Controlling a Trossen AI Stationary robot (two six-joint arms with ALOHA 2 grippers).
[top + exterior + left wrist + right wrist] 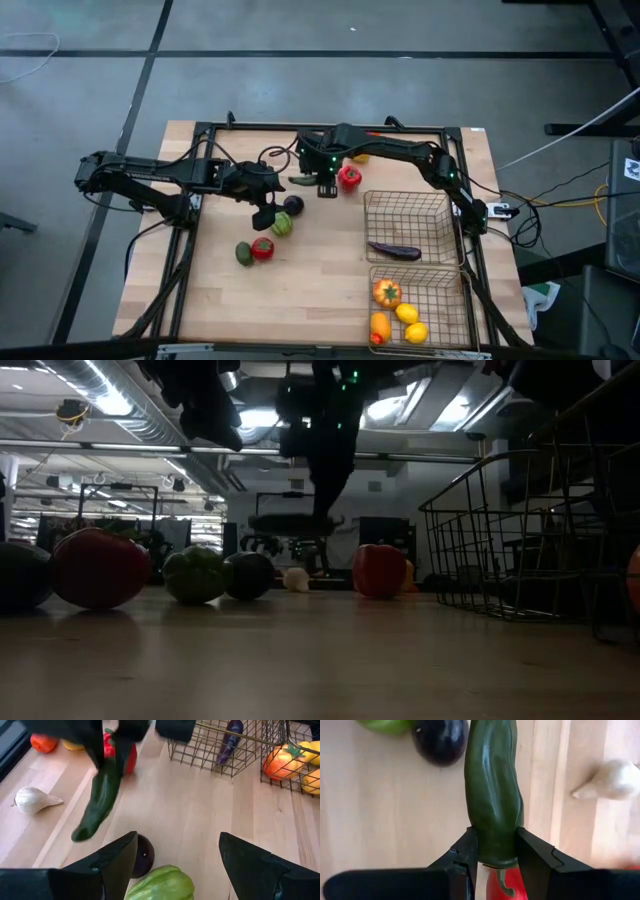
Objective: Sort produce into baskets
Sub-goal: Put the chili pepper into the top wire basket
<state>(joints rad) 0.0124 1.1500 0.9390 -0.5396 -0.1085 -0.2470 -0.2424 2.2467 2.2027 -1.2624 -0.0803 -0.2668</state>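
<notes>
The right end effector [494,851] pinches the stem end of a long, dark green chili pepper [492,790], its two dark fingers [465,852] pressed against either side of the pepper. In the high view this end effector [326,186] hangs above the pale wooden worktop [310,290], just beside a glossy red bell pepper [349,177], with the green pepper [301,180] sticking out from it on the side away from the red bell pepper. The left wrist view shows the green pepper [99,800] lifted clear of the worktop and tilted.

The left end effector [264,215] hovers farther from the red bell pepper, its fingers [112,865] spread with nothing between them. Below it lie a round, dark purple eggplant [141,860] and a lumpy light green pepper [161,883], touching each other. A white garlic bulb [34,799] lies on the worktop beyond them, not far from the red bell pepper.

Farther again from the red bell pepper, past the light green pepper, a red tomato [262,248] and a dark green avocado [243,253] sit side by side.

On the other side of the red bell pepper stand two square wire-mesh baskets of thin bronze-grey metal. The nearer basket [372,222] holds a slim purple eggplant [394,250]. The farther basket [444,298] holds an orange tomato [387,292], two yellow lemons [411,322] and an orange pepper [379,327].
</notes>
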